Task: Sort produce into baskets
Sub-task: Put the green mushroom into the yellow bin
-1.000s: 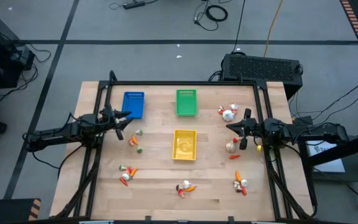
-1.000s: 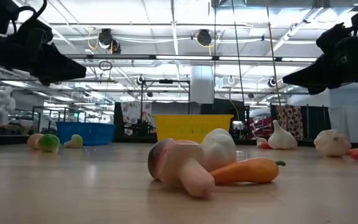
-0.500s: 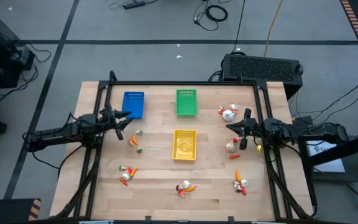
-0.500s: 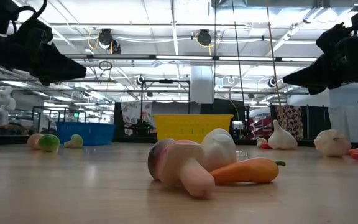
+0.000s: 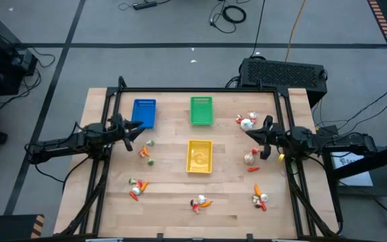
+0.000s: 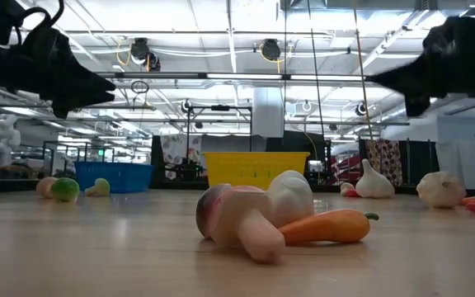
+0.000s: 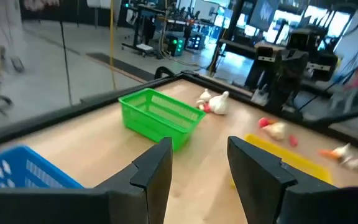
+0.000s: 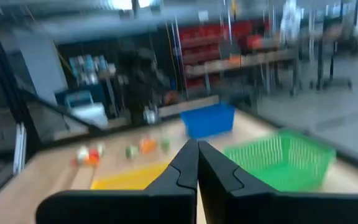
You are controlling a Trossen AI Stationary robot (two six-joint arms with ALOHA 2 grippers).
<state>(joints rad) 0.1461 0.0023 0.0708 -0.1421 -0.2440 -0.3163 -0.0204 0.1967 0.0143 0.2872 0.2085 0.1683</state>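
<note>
1. Blue basket [image 5: 144, 112] at table's 11 o'clock, green basket [image 5: 202, 110] at 12, yellow basket [image 5: 199, 155] at centre. All three have long axes running 12–6.
2. Produce scattered: cluster [image 5: 247, 122] at 2 o'clock, bulb [image 5: 250, 158] at 3, bits [image 5: 146, 150] at 9, piles at 4, 6 and 8.
3. Nearest carrot [image 6: 330, 226] in low view lies flat, stem end toward 3 o'clock.
4. Left gripper [image 5: 137, 125] at 10 o'clock, off the table, beside blue basket, jaws parted, nothing between them.
5. Right gripper [image 5: 250, 133] at 2–3 o'clock, off the table, fingers pressed together, empty.
</note>
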